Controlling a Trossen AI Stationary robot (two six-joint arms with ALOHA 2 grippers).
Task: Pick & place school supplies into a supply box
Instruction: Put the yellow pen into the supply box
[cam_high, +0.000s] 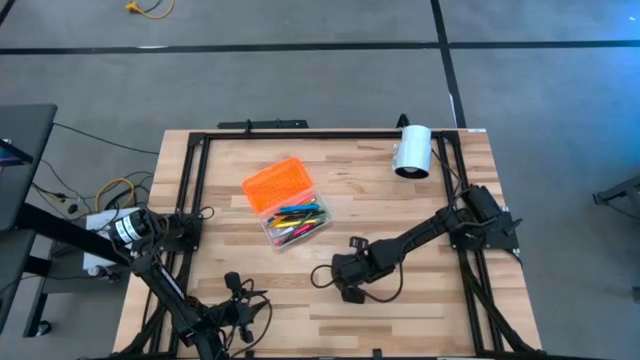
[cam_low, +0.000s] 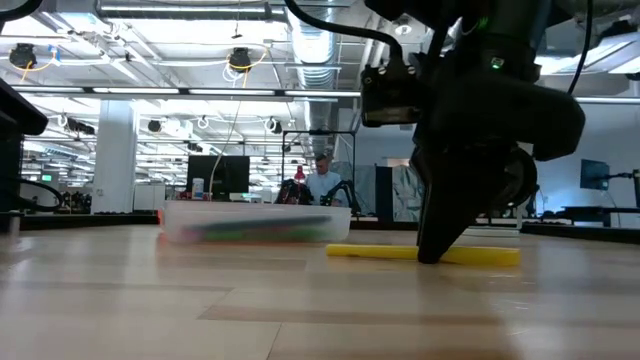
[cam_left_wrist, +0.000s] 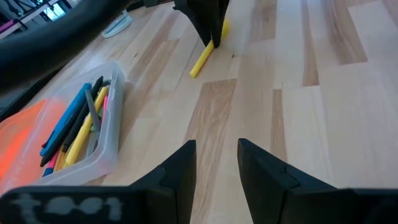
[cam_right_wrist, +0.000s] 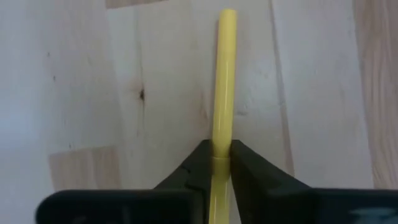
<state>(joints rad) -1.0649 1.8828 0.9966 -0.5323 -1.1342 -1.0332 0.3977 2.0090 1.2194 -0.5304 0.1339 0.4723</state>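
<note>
Gripping yellow pen (cam_right_wrist: 223, 87) | right claw (cam_right_wrist: 221, 163) | no legible writing

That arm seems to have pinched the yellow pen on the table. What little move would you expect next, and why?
Probably a short lift straight up. The right gripper is closed on the yellow pen, which lies flat on the wooden table. Raising it first would clear the wood before carrying it toward the open supply box, which already holds pens. The left gripper waits near the box.
</note>
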